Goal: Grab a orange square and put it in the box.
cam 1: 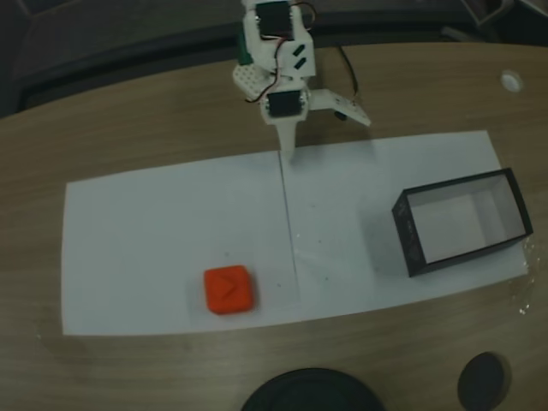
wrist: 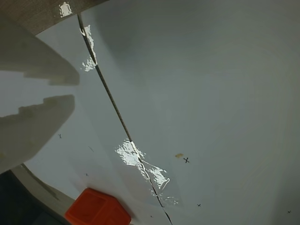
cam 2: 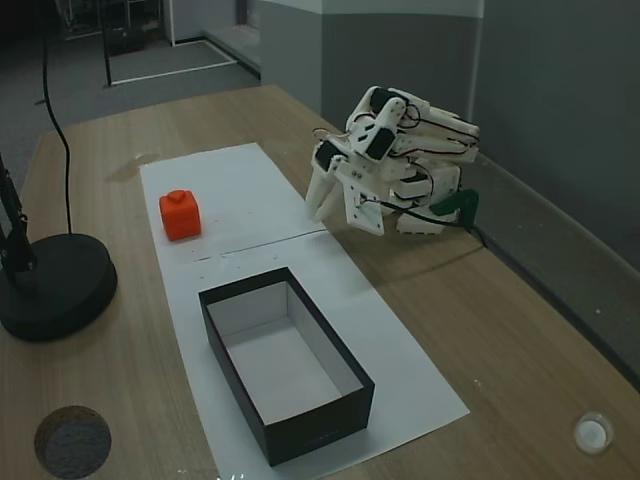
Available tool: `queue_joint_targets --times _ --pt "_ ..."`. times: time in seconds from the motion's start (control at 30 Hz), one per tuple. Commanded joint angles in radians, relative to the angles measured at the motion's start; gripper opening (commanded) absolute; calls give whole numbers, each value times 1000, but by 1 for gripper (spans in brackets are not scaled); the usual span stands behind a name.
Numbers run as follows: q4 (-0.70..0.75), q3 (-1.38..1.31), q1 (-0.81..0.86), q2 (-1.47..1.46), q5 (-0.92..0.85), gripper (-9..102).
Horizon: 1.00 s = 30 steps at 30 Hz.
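On the white paper (cam 1: 171, 231) that covers the middle of the wooden table (cam 1: 128, 128), we find the orange square (cam 1: 229, 290) lying alone near the front edge in a fixed view, left of the seam between the sheets, while the box (cam 1: 409, 240) stands well apart at the right end, empty. We judge the step in hand to be the reach: nothing is grasped yet, and the arm sits folded at the far side. To do it well, we would swing the arm out over the block, square the jaws to two opposite flat faces, and come down with one finger on each side, low enough that the rounded corners do not let it slip. The gripper (cam 1: 330, 135) hangs just above the paper's far edge, touching nothing and carrying nothing. Its fingers (wrist: 37, 70) are parted by a modest gap in the wrist view, where the block (wrist: 96, 211) peeks in at the bottom edge.
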Motion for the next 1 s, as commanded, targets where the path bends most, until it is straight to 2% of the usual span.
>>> queue_joint_targets --times 0.0,0.07,0.47,0.57,0.7,0.97 --pt "11 -57 -3 23 5 0" --pt "-11 -52 -5 25 9 0" --pt "-532 -109 8 25 2 0" --pt "-620 -147 8 25 2 0" --pt "-657 -212 -3 21 0 2" --pt "-621 -238 8 14 0 21"
